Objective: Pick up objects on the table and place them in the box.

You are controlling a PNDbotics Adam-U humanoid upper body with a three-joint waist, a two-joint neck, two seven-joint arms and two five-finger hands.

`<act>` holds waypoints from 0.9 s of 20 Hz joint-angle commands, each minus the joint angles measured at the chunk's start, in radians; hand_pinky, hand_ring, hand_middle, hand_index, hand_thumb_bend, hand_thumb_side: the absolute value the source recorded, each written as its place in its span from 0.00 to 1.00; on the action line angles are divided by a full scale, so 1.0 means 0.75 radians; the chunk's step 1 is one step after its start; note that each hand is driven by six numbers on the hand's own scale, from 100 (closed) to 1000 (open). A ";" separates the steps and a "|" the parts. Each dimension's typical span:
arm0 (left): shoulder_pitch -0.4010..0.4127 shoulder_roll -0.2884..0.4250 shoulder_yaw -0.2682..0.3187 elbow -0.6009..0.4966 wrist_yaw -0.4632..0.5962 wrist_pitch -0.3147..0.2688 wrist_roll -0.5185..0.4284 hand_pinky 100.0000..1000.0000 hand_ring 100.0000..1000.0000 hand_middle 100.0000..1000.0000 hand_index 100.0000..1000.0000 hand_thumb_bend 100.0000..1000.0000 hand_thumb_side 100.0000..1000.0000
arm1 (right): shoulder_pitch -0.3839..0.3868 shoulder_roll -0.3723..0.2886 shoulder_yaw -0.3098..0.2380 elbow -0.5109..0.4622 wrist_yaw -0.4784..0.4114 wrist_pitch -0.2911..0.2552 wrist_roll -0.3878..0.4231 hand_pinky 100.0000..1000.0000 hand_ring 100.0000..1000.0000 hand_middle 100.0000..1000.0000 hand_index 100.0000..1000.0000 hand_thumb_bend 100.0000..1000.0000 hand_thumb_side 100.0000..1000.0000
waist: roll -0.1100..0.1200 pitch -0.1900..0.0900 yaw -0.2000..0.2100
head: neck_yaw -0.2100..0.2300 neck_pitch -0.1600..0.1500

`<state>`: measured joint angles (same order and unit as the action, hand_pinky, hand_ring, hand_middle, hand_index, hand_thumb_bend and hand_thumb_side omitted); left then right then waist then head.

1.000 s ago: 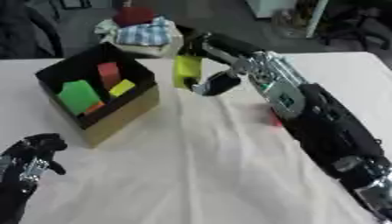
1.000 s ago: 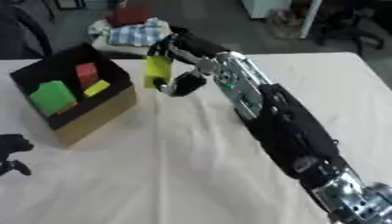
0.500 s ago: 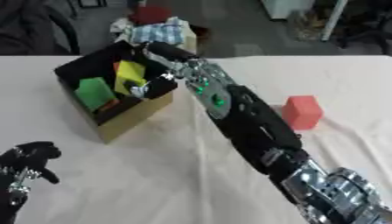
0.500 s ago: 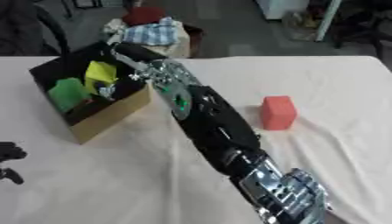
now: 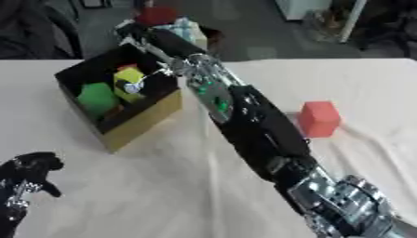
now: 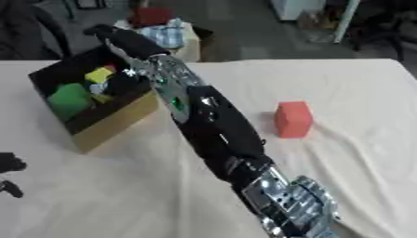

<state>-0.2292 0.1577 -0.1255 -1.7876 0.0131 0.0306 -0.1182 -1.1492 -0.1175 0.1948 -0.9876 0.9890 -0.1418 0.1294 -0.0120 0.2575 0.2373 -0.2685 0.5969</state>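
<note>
I have the right robot hand (image 5: 140, 82) above the box (image 5: 143, 125), over the yellow block (image 5: 129, 76); its fingers are open, probably mid-release. Next comes the red cube (image 5: 319, 119) on the table (image 5: 163, 186). The left robot hand (image 5: 29, 174) idles, fingers relaxed.

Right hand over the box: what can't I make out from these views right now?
- Right hand: open above the box in both eye views; whether it touches the yellow block can't be told.
- Box contents: the near wall and the arm hide whatever lies under the green block.
- Left hand: cut off at the lower left edge.
</note>
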 commanded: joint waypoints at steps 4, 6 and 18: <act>-0.008 0.016 0.020 -0.018 0.000 -0.001 0.015 0.37 0.68 0.57 0.68 0.36 0.58 | -0.016 -0.092 0.053 -0.018 -0.003 -0.088 -0.103 0.82 0.88 0.91 0.96 0.27 0.42 | 0.002 -0.026 -0.050 | 0.030 -0.011; -0.004 0.021 0.027 -0.017 -0.002 -0.002 0.021 0.37 0.68 0.57 0.68 0.36 0.58 | -0.002 -0.154 0.077 -0.044 -0.048 -0.134 -0.070 0.82 0.88 0.91 0.97 0.25 0.43 | -0.002 -0.028 -0.080 | 0.046 -0.009; 0.012 0.038 0.055 -0.015 -0.018 -0.004 0.048 0.37 0.68 0.57 0.68 0.36 0.58 | 0.274 -0.653 0.095 -0.354 -0.564 -0.120 0.339 0.83 0.88 0.90 0.98 0.26 0.45 | -0.025 -0.022 -0.207 | 0.091 -0.001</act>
<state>-0.2154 0.1669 -0.0931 -1.7872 0.0057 0.0281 -0.0868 -0.9295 -0.5521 0.2778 -1.2212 0.5956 -0.2426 0.3602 -0.0177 0.2576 0.0810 -0.2035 0.5974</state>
